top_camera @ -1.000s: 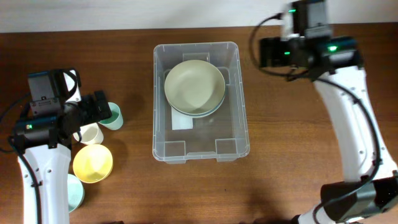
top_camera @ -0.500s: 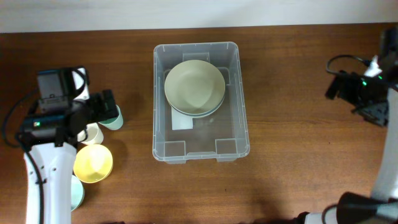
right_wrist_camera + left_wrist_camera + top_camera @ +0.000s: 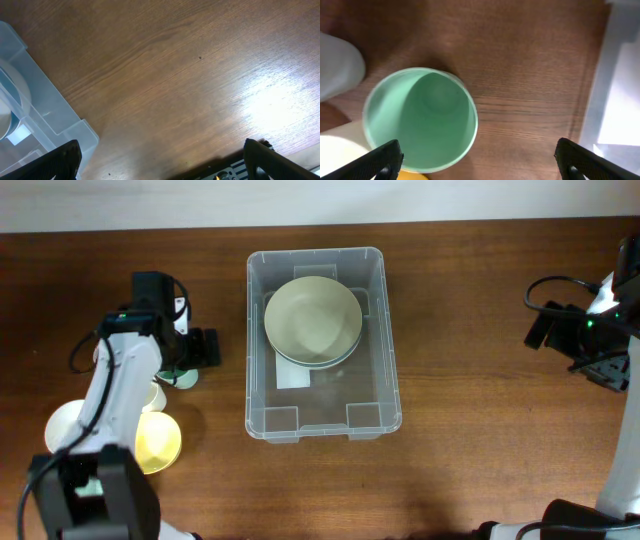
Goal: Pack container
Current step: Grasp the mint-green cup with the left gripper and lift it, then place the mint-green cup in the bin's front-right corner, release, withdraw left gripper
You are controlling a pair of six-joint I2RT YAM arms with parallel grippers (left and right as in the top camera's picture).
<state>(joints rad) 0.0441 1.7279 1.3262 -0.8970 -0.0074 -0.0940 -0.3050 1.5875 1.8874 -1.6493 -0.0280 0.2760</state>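
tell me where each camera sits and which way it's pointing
Overhead: fixed above the table, looking straight down on the container holding stacked bowls; left arm and right arm show.
Left wrist: on the left arm, looking down at a green cup; the left tool shows as fingertips at the lower corners, open.
Right wrist: on the right arm, facing down at the table; the right tool shows likewise, open.
Shared: all three catch the container; overhead and left wrist share the green cup.
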